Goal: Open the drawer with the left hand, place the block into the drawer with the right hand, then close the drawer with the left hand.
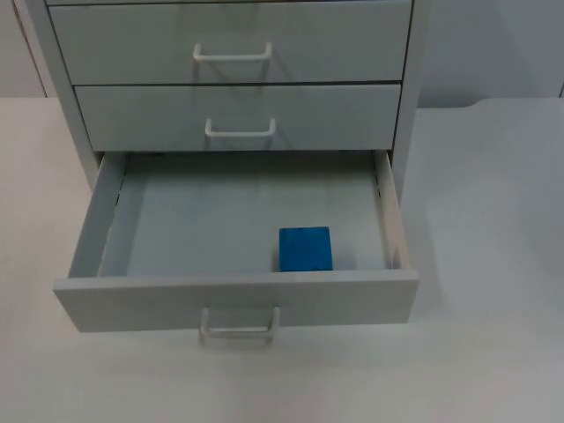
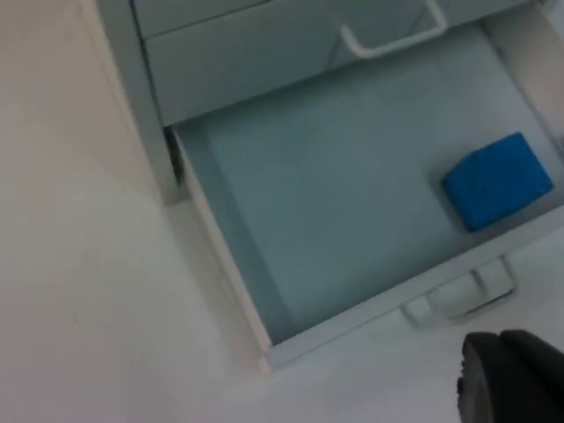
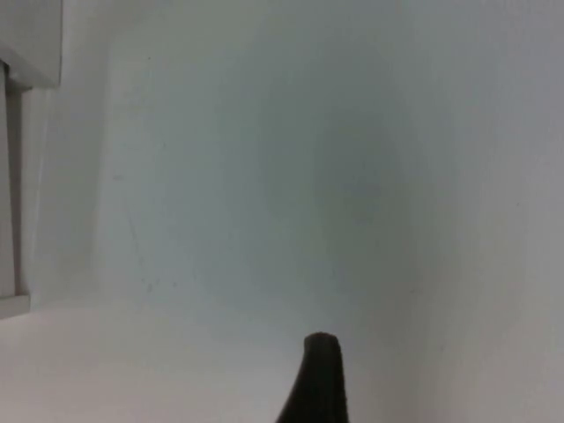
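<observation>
The blue block (image 1: 305, 249) lies inside the open bottom drawer (image 1: 236, 300), near its front wall. The left gripper (image 2: 511, 379) hangs above the bench in front of the drawer; its jaws are shut. A crooked push on the handle (image 1: 239, 324) could jam the drawer. No writing is readable.

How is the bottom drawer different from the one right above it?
The bottom drawer is pulled out; the middle drawer is shut flush with the cabinet. The bottom drawer shows its floor with a blue block on it; the middle drawer shows just its front. Both are pale grey with matching handles.
</observation>
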You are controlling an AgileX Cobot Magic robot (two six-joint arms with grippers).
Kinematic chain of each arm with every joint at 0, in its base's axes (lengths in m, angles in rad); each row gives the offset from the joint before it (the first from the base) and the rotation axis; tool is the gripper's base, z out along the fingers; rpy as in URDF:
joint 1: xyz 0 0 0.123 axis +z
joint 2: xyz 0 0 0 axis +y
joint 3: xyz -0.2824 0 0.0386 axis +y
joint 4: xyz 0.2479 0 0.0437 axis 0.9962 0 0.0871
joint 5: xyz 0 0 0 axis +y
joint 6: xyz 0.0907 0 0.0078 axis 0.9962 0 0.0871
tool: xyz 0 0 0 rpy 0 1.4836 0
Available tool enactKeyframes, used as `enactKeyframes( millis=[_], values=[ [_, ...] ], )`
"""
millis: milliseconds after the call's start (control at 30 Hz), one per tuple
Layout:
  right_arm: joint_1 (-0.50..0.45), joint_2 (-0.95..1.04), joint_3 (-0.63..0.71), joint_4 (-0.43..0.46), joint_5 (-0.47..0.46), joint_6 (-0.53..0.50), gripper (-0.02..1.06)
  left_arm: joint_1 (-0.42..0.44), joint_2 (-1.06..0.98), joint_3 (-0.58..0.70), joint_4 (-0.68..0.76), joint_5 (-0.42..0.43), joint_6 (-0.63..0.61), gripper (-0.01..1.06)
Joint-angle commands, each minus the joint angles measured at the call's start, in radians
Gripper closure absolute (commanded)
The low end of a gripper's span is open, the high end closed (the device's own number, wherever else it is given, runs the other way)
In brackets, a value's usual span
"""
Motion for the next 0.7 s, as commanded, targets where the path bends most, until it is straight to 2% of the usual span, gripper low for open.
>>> enactKeyframes(
  millis=[0, 67, 133, 233, 267, 367, 433, 467, 600, 633, 667],
  values=[
    [-0.005, -0.007, 0.000, 0.001, -0.007, -0.009, 0.38, -0.053, -0.003, -0.019, 0.013, 0.001, 0.011, 1.05],
    [-0.005, -0.007, 0.000, 0.003, -0.010, -0.009, 0.38, -0.112, -0.003, -0.026, 0.038, -0.012, -0.003, 1.05],
    [-0.005, -0.007, 0.000, 0.003, -0.010, -0.009, 0.38, -0.137, -0.003, -0.028, 0.057, -0.026, -0.020, 1.05],
    [-0.005, -0.007, 0.000, 0.003, -0.015, -0.009, 0.38, -0.223, 0.007, -0.028, 0.158, -0.052, -0.090, 1.05],
    [-0.005, -0.007, 0.000, 0.003, -0.015, -0.009, 0.38, -0.223, 0.007, -0.028, 0.158, -0.052, -0.090, 1.05],
    [-0.005, -0.007, 0.000, 0.003, -0.017, -0.009, 0.38, -0.312, 0.042, -0.028, 0.286, -0.065, -0.197, 1.05],
    [-0.005, -0.007, 0.000, 0.005, -0.021, -0.009, 0.38, -0.397, 0.092, -0.028, 0.413, -0.077, -0.319, 1.05],
    [-0.005, -0.007, 0.000, 0.005, -0.021, -0.009, 0.38, -0.397, 0.092, -0.028, 0.413, -0.077, -0.319, 1.05],
    [-0.005, -0.007, 0.000, 0.005, -0.023, -0.009, 0.38, -0.512, 0.168, -0.028, 0.589, -0.087, -0.477, 1.05],
    [-0.005, -0.007, 0.000, 0.007, -0.023, -0.009, 0.38, -0.570, 0.213, -0.028, 0.668, -0.088, -0.561, 1.05],
    [-0.005, -0.007, 0.000, 0.007, -0.023, -0.009, 0.38, -0.570, 0.213, -0.028, 0.668, -0.088, -0.561, 1.05]
  ],
)
